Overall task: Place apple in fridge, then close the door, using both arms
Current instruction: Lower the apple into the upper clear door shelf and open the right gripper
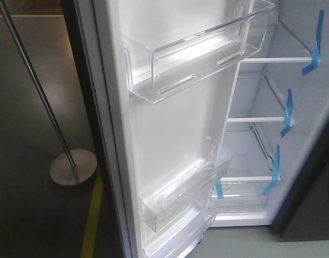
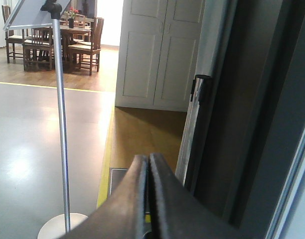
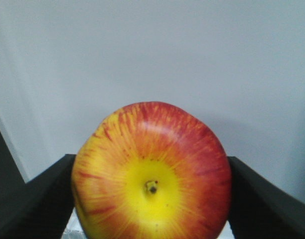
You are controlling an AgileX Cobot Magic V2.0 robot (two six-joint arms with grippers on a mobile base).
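The apple [image 3: 152,149] is being pinched by the right gripper [image 3: 151,199], one black finger pressing on each side and the stem dimple facing the right wrist camera. A plain white surface is being faced just beyond it. Whether that is a fridge wall or the door's inner face cannot be told. Neither arm is being shown in the front view.

The fridge [image 1: 250,91] is standing open. Its white shelves [image 1: 266,60], marked with blue tape [image 1: 315,37], are lying to the right and farther back. The door [image 1: 170,118] is swung out toward the near left, its clear bins [image 1: 197,54] projecting toward the opening. The placing move is therefore being judged to turn on carrying the apple into the top clear bin on the door. The bins are the likeliest things to be clipped on the way.

The left gripper [image 2: 148,199] is being held pressed together and empty. The door's dark outer side is lying close on its right, so this arm is being judged the nearer one for the closing push.

To the left, a stand [image 1: 73,167] is resting on the floor beside a yellow line [image 1: 92,226], well apart from the door.
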